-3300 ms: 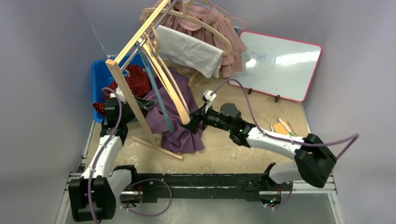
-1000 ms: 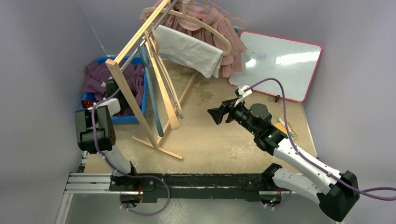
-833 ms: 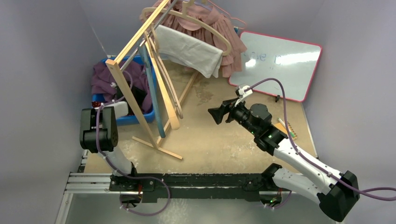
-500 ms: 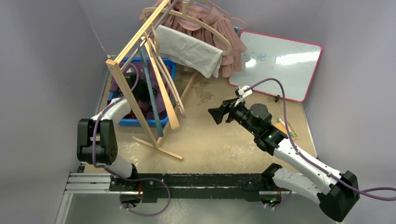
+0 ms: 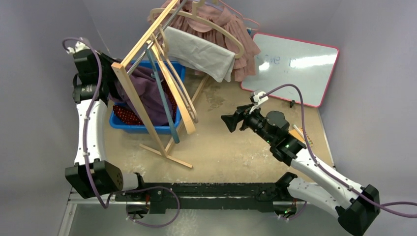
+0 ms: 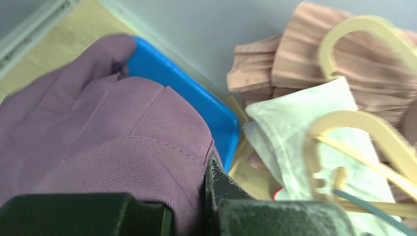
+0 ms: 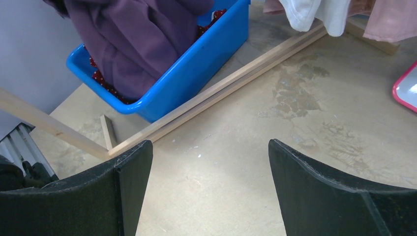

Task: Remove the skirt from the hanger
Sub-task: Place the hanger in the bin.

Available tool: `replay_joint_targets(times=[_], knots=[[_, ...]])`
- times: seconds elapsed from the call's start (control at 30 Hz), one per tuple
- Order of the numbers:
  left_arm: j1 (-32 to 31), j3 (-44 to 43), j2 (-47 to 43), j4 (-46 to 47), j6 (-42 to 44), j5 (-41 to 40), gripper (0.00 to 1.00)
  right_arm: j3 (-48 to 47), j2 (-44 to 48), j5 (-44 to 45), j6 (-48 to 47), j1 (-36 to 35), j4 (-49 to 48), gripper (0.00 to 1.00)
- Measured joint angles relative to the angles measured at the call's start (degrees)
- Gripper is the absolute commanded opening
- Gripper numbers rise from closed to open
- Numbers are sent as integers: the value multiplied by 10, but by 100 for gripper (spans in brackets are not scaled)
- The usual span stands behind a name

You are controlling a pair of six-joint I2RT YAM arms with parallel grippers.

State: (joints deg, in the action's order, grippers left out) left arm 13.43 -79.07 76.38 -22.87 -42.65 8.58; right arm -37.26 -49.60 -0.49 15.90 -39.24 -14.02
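The purple twill skirt (image 5: 147, 96) is seen heaped in the blue plastic bin (image 5: 142, 127). One end is drawn upward to the left gripper (image 6: 187, 206), whose jaws are closed on a fold of the cloth. The right gripper (image 7: 209, 147) is held above the table (image 7: 236, 187) with its jaws wide apart and nothing between them, well apart from the bin.

The skirt appears to be off the hangers. The tall wooden clothes rack (image 5: 133, 93) crosses in front of it in the top view, though. It therefore cannot be told whether a hem is caught on the teal hanger (image 5: 164, 105) or on the pale wooden hangers (image 5: 186, 105) just beside it.

Several risks are judged from this:
- **Snag:** if a hem is caught, an upward pull could drag a hanger along or tip the light rack.
- **Release:** if the raised fold is let go while held this high and off to the side, the cloth could fall over the bin's rim rather than inside.
- **Jolt:** if the rack were knocked, the white cloth (image 5: 199, 51) and the pink pleated dress (image 5: 236, 29) hanging on it could be disturbed.
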Motion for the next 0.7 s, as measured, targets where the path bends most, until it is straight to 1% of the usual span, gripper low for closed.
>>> replay_joint_targets(times=[0.17,0.23,0.3,0.5,0.7], knots=[[-3,-89,-16,-41,13,-21,0,0,9,5,-5,0,10,88],[-3,-124,-17,-46,10,-13,0,0,12,9,-6,0,13,88],[-3,-151,-17,-37,-4,16,0,0,15,10,-6,0,13,88],[-3,-170,-17,59,-87,124,0,0,16,10,-6,0,13,88],[-3,-165,-20,122,-156,180,0,0,10,10,-6,0,10,88]])
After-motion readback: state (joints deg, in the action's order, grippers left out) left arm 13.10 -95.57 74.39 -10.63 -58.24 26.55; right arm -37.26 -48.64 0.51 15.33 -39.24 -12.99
